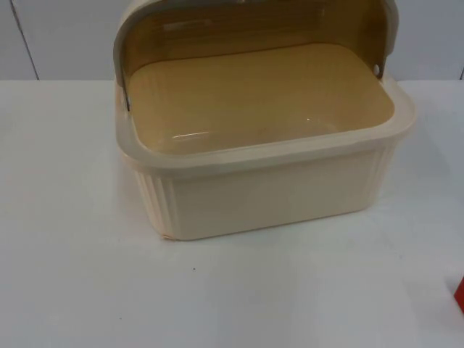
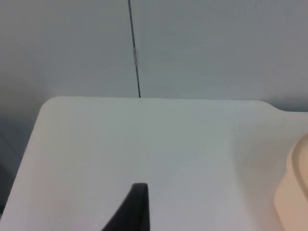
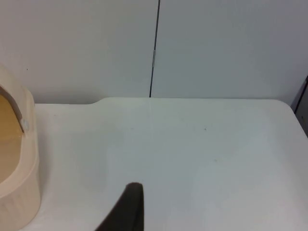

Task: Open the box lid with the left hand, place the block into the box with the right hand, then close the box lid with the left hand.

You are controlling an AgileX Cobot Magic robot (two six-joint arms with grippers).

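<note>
A cream box [image 1: 275, 196] with ribbed walls stands in the middle of the table. Its rounded lid [image 1: 254, 18] is swung up and back, and the tan floor inside lies bare. A red block [image 1: 460, 293] pokes in at the table's right edge, near the front. My left gripper [image 2: 137, 204] hovers over bare table to the left of the box, whose cream edge [image 2: 294, 192] lies off to one side. My right gripper [image 3: 131, 204] hovers over table to the right of the box [image 3: 19, 178].
The white table [image 1: 87, 275] runs wide in front of the box and on both sides. A grey partition wall [image 1: 58, 36] with a dark vertical seam closes the back.
</note>
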